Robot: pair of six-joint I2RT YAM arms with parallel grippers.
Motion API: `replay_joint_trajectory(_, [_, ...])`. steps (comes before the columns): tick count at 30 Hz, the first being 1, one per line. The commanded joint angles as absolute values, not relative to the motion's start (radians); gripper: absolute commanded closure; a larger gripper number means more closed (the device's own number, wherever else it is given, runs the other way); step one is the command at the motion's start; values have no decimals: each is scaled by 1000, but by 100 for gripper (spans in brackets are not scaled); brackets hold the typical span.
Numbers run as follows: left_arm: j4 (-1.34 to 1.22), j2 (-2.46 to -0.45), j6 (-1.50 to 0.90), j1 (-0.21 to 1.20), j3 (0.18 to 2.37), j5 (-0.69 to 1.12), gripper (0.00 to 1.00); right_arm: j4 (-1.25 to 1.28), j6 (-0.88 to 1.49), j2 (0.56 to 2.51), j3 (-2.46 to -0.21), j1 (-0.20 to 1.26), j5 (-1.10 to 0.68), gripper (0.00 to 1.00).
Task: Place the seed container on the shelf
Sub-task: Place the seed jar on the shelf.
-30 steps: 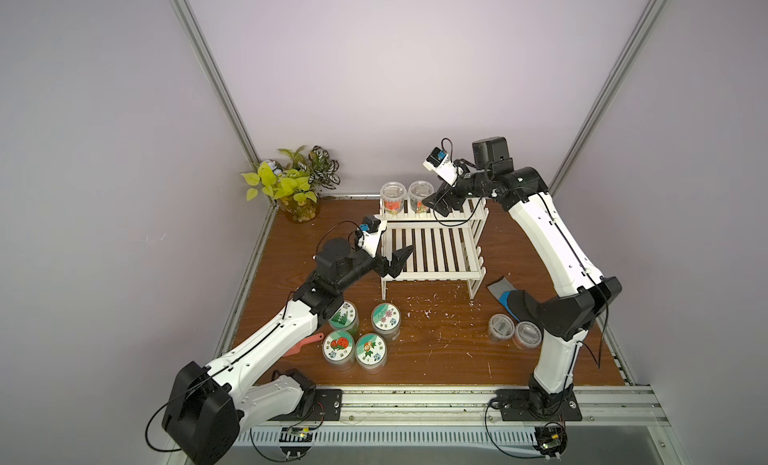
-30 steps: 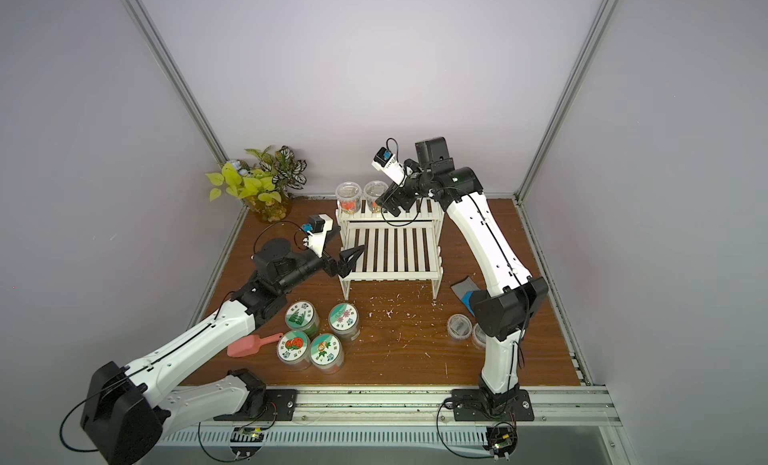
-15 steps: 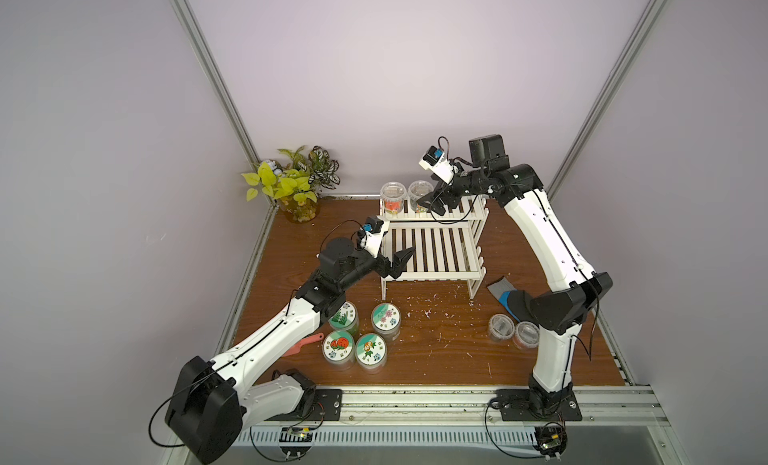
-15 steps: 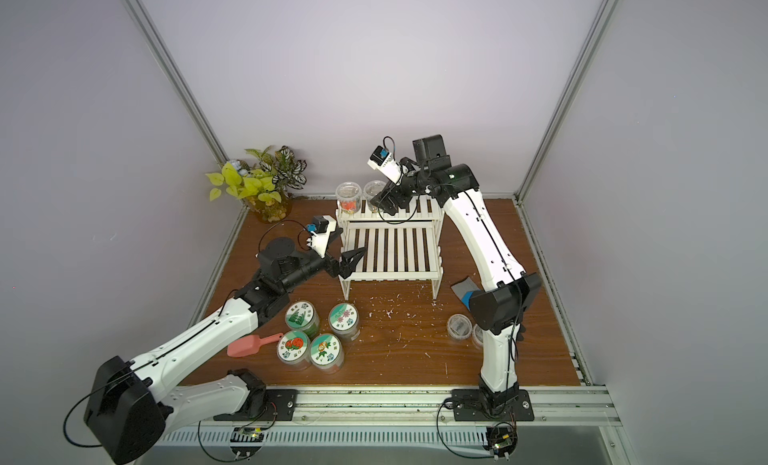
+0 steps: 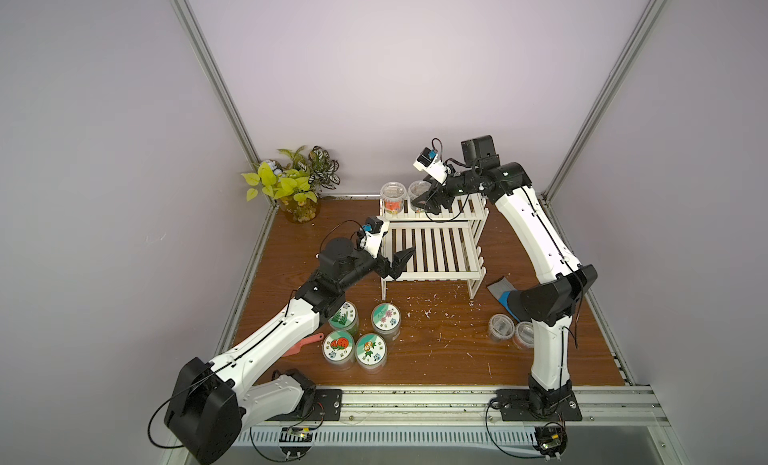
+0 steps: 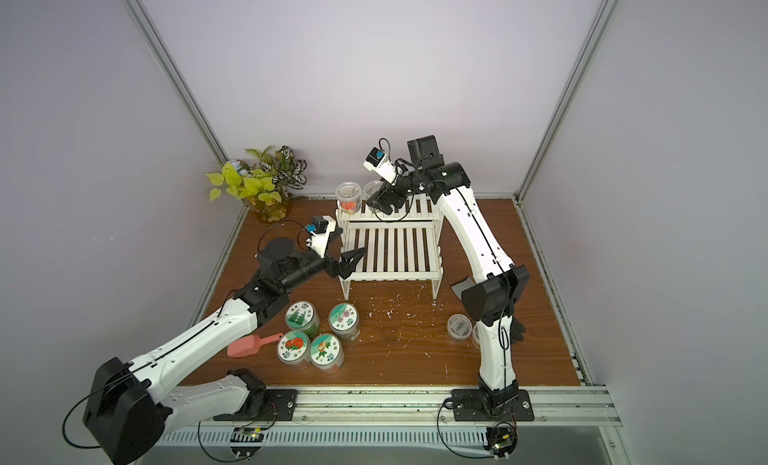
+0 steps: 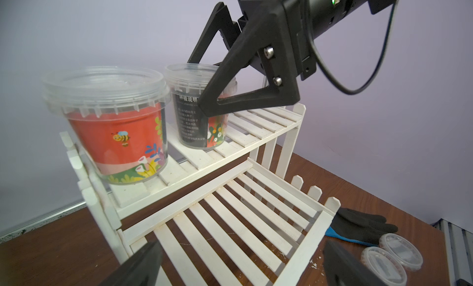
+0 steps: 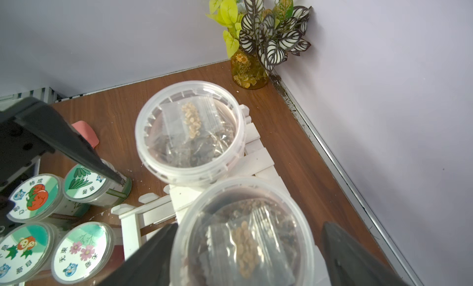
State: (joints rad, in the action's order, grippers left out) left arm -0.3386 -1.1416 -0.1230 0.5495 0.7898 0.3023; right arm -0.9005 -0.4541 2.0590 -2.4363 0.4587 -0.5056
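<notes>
The right hand (image 8: 250, 223) is spread around the seed cup (image 7: 189, 123), with a gap on one side, so it is not squeezing it. The seed cup stands straight up on the top step of the shelf (image 5: 432, 276), just beside a red cup (image 7: 112, 118). The left hand (image 5: 403, 262) is spread too, empty, near the low step's front corner.

We see a clear, glossy plastic tub (image 8: 243, 233), a matt white-painted wooden shelf (image 5: 432, 274), a smooth brown wood-grain table (image 5: 436, 350) and a glove (image 7: 358, 220) with a rough black coating.
</notes>
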Motion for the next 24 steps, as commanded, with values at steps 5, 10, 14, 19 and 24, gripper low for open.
replay_joint_trajectory(5, [-345, -1120, -126, 541, 805, 298, 0, -906, -396, 1998, -2447, 463, -537, 23])
replay_joint_trajectory(10, [-350, -1121, -131, 541, 798, 289, 0, -804, -311, 1920, -2336, 464, -519, 24])
replay_joint_trajectory(14, [-350, -1119, -145, 541, 797, 269, 0, -631, -186, 1811, -2147, 463, -439, 24])
replay_joint_trajectory(19, [-374, -1117, -173, 541, 793, 246, 0, -365, -68, 1661, -1866, 465, -387, 25])
replay_joint_trajectory(24, [-392, -1121, -187, 541, 792, 249, 0, -302, -58, 1617, -1783, 472, -336, 25])
